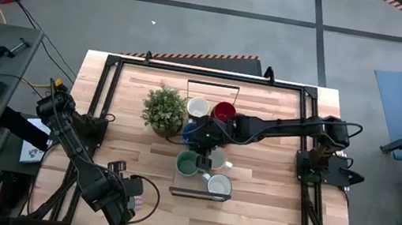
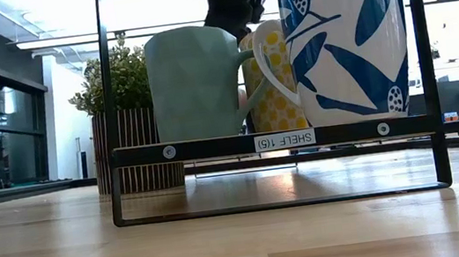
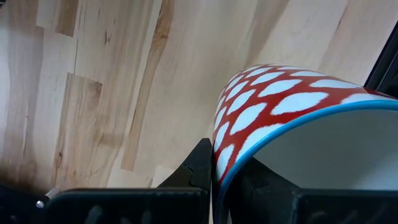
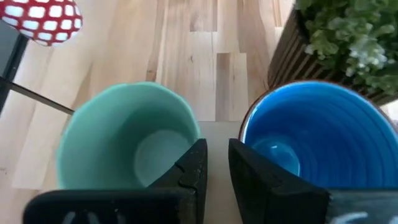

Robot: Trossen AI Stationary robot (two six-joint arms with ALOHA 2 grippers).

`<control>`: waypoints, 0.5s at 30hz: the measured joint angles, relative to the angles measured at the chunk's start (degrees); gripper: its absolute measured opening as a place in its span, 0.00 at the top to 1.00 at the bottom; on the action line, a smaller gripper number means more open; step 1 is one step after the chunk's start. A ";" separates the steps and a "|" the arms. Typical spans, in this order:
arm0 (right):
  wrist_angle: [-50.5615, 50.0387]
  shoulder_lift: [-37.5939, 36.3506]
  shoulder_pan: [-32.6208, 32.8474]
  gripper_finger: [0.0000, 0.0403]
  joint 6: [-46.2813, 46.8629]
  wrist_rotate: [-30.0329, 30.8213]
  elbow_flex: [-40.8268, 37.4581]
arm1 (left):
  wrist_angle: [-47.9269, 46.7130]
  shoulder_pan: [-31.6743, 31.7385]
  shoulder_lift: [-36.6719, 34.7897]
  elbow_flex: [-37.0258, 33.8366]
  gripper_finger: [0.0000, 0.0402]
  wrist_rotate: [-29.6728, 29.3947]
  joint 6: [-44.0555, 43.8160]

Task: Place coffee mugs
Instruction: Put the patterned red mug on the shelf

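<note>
At the left gripper: clamped tight on the wall of a red-and-white mug, one finger inside the rim, one outside. Glossy ceramic, white ovals on red, a thin blue line round the lip, pale inside. Mouth toward the wrist, so probably with the long axis running away along the fingers; handle not in view. Beneath, only pale plank worktop, at the near left of the scene, well apart from the other mugs.

Key relation for the coming move: to the right of that held mug and farther off, at mid-worktop, a black metal-frame shelf. Likely calls for a carry right and away, then an upright set-down in a free spot. Nearer to the shelf right now: the other arm.

At the right gripper: reaching in from the right, low over the middle of the shelf, narrowly parted with nothing seen pinched, between a teal mug and a blue mug. Teal one faceted and matte; blue one shiny, ringed inside. Just beside the blue mug, a leafy plant in a ribbed pot.

Also on the shelf: a yellow-dotted mug and a leaf-printed mug toward the near end, a white mug and a dark red mug at the far end. All round, handled, upright.
</note>
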 joint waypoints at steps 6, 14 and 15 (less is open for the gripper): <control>-0.90 0.00 -0.92 0.87 0.00 0.33 0.00 | 0.04 0.00 0.00 0.00 0.98 -0.02 -0.47; -1.48 0.00 -1.19 0.95 -0.41 -1.84 0.00 | 0.01 0.00 0.00 0.02 0.97 -0.02 -0.90; -1.08 0.00 -1.08 0.95 -0.42 -2.78 0.00 | 0.00 -0.02 0.00 0.02 0.97 -0.02 -0.90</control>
